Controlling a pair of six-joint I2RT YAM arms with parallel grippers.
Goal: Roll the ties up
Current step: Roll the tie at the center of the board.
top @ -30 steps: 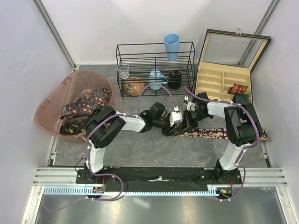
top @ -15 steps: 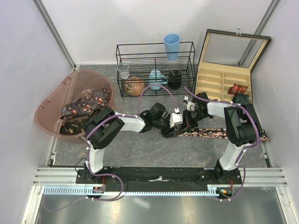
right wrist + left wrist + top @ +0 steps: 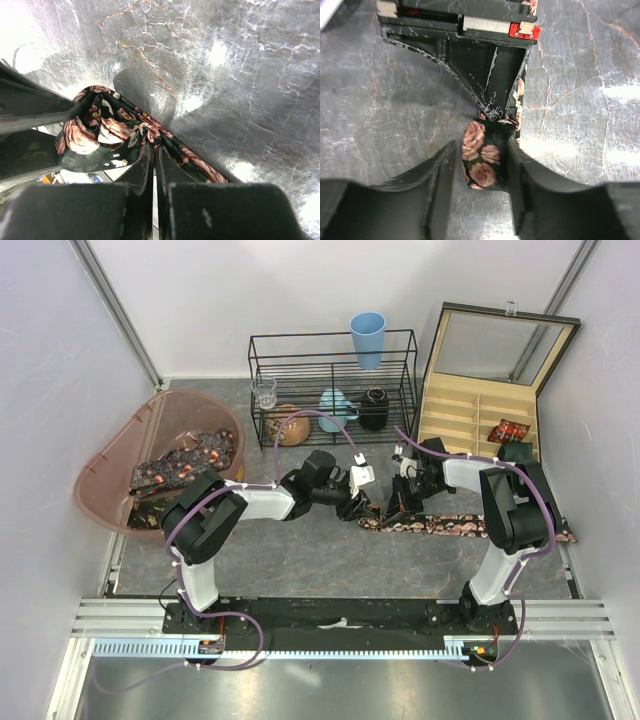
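Note:
A dark tie with pink roses (image 3: 470, 527) lies flat along the table's right half. Its left end is wound into a small roll (image 3: 487, 157) (image 3: 95, 135). My left gripper (image 3: 482, 172) (image 3: 362, 507) stands open around that roll: the right finger touches it and the left finger (image 3: 440, 172) stands a little off it. My right gripper (image 3: 154, 147) (image 3: 393, 507) is shut, its tips pressed into the fabric at the roll's other side. More ties (image 3: 185, 462) lie in the pink tub (image 3: 100, 475), and one rolled tie (image 3: 510, 430) sits in the box.
A black wire rack (image 3: 330, 360) stands at the back with a glass, a ball and jars, and a blue cup (image 3: 367, 338) on top. The open wooden compartment box (image 3: 465, 410) stands at the back right. Grey marbled table around the arms.
My left arm has drawn back to the left, so its gripper sits a little farther from the right one. The right arm and the flat part of the tie have not moved.

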